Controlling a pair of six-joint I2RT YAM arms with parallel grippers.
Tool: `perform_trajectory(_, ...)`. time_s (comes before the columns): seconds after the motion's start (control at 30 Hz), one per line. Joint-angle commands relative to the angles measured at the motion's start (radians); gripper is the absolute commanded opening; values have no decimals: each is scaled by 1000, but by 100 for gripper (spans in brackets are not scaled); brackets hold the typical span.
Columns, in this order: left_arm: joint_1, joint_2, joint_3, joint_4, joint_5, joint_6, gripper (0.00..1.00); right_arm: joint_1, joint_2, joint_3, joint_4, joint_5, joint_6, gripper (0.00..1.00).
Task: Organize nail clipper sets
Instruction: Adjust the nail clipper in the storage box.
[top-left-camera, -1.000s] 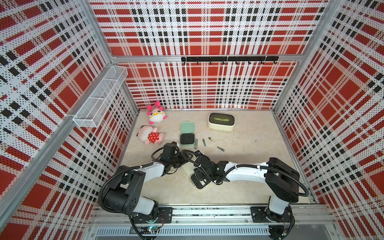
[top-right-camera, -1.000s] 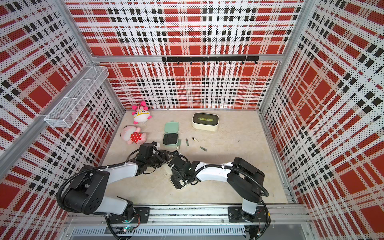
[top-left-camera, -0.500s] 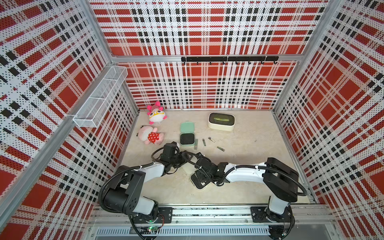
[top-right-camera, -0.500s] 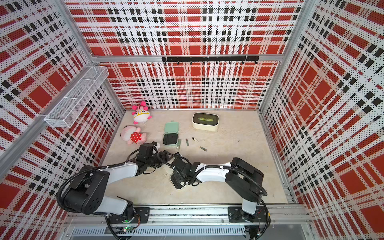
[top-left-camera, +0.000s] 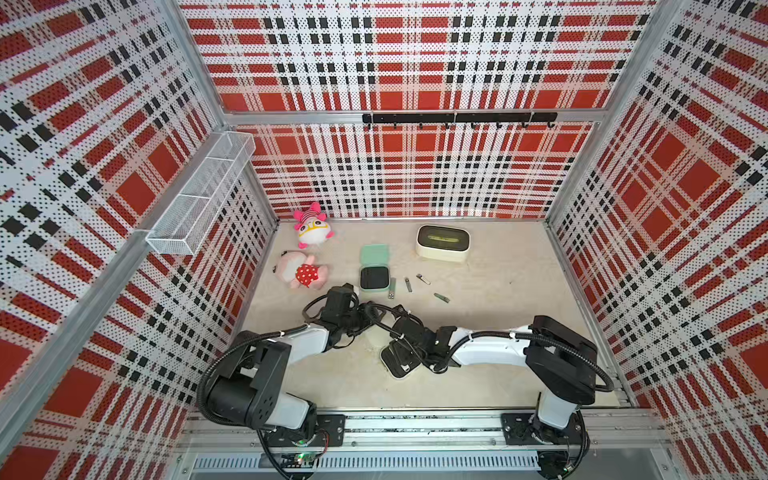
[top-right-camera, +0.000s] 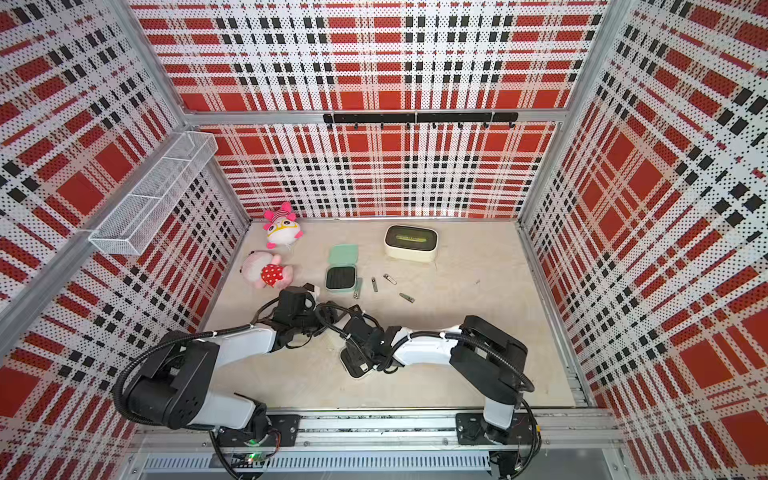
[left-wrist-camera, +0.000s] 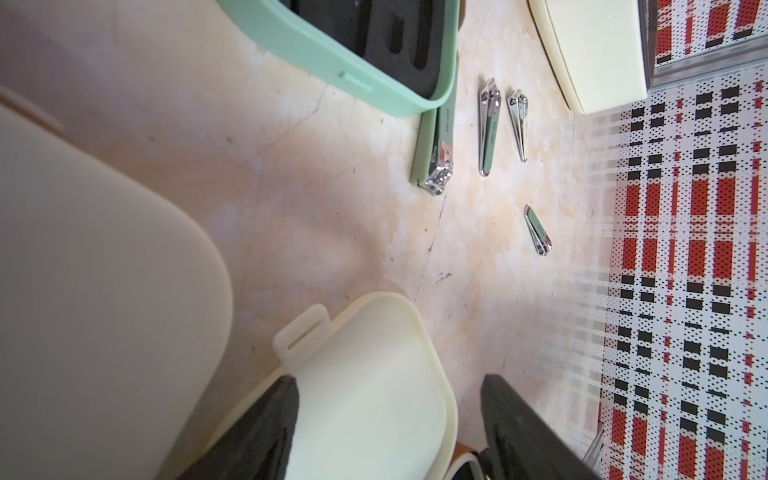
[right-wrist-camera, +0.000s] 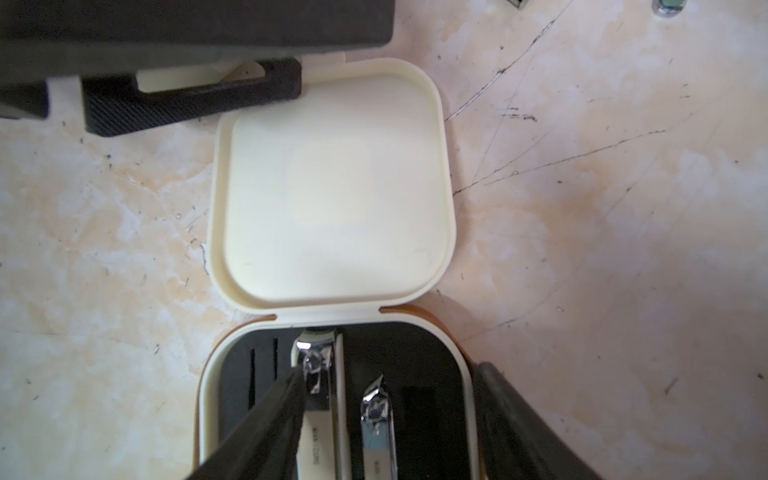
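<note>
A cream case lies open at the front. Its lid (right-wrist-camera: 332, 183) is flat on the table, and its base (top-left-camera: 398, 362) holds two silver clippers (right-wrist-camera: 322, 382) in a black insert. My right gripper (right-wrist-camera: 388, 370) is open over that base, with one fingertip on a clipper and the other outside the rim. My left gripper (left-wrist-camera: 389, 381) is open astride the lid (left-wrist-camera: 370, 386), one finger against its edge and the other apart. The mint green case (top-left-camera: 374, 277) lies open farther back, with several loose clippers (top-left-camera: 409, 284) beside it. A blurred cream shape (left-wrist-camera: 83, 291) sits close to the left wrist camera.
A larger cream box with a dark oval window (top-left-camera: 442, 243) stands at the back. Two pink plush toys (top-left-camera: 311, 228) (top-left-camera: 301, 272) lie at the back left. A wire basket (top-left-camera: 203, 199) hangs on the left wall, and a black hook rail (top-left-camera: 457, 118) runs along the back wall.
The right gripper has lowered slightly over the cream case's base. The left arm has not moved.
</note>
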Motion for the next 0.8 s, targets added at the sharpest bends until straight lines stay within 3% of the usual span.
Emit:
perform_trajectory(0.0, 2, -5, 16, -28, 0, 12, 74, 15, 67, -31, -96, 9, 17, 67)
perform_trajectory(0.4, 7, -23, 12, -30, 14, 15, 75, 26, 62, -47, -117, 29, 60, 68)
perform_trajectory(0.77, 21, -92, 111, -136, 38, 59, 75, 18, 34, 209, -212, 116, -7, 72)
